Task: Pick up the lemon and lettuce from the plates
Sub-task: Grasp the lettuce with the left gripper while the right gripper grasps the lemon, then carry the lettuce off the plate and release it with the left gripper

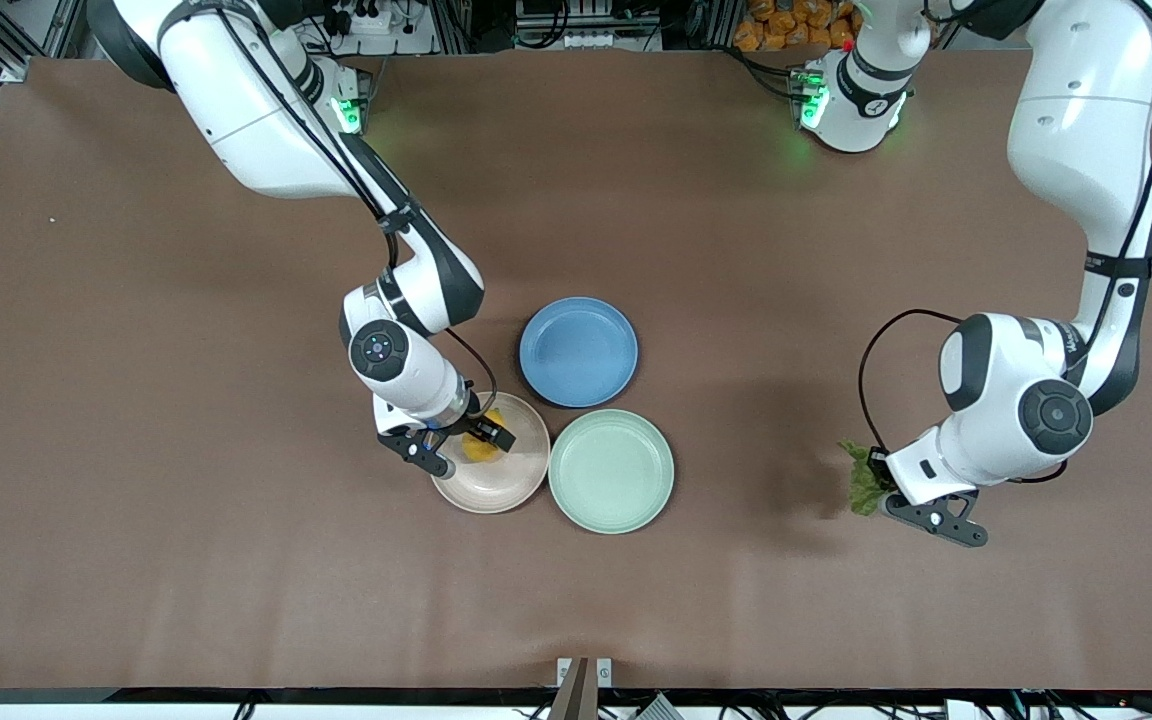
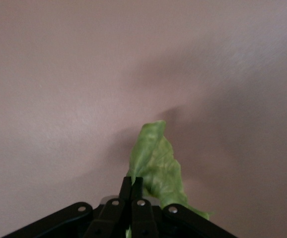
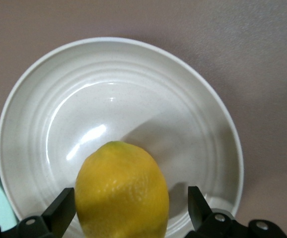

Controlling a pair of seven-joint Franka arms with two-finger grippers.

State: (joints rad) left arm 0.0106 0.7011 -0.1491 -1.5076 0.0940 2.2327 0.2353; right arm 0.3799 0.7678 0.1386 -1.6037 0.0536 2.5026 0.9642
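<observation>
Over the pink-beige plate (image 1: 492, 480), the right tool (image 1: 463, 448) straddles the lemon (image 3: 122, 191), fingers (image 3: 61, 214) spread to either side and not yet pressing (a gap shows on one flank). To grasp well, centre on the fruit's widest part, close gently, then lift straight up. Toward the left arm's end of the worktop (image 1: 186, 560), the left tool (image 2: 131, 194) hangs clamped on the lettuce (image 2: 156, 163); the mint plate (image 1: 611, 470) sits bare.

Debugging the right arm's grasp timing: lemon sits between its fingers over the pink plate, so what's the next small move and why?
Probably shut the right gripper. Its fingers stand open either side of the lemon, which lies in the pink-beige plate, with gaps showing. The left gripper already holds the lettuce over bare table.
</observation>
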